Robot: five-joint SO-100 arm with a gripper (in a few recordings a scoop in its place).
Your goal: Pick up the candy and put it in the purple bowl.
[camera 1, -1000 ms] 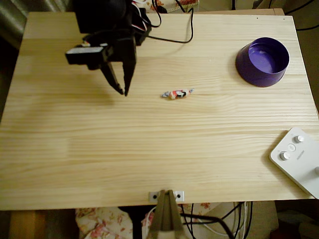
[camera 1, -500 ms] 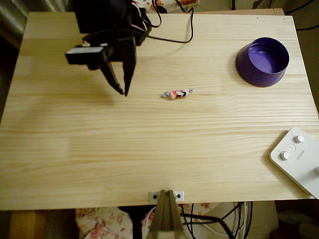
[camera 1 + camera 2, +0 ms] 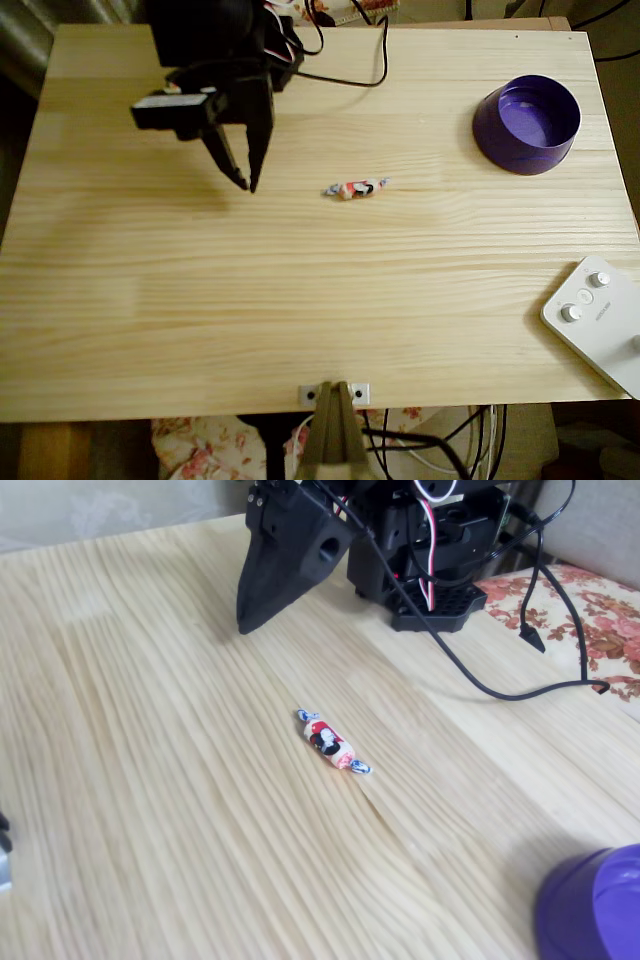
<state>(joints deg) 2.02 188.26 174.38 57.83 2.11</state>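
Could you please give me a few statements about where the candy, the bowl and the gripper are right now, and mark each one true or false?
1. The candy lies on the bare table, outside the purple bowl. True.
2. The gripper is clamped on the candy. False: it holds nothing and sits apart from the candy, to its left in the overhead view.
3. The purple bowl has nothing in it. True.
4. The white box with knobs sits between the candy and the bowl. False: it is at the table's lower right corner in the overhead view.
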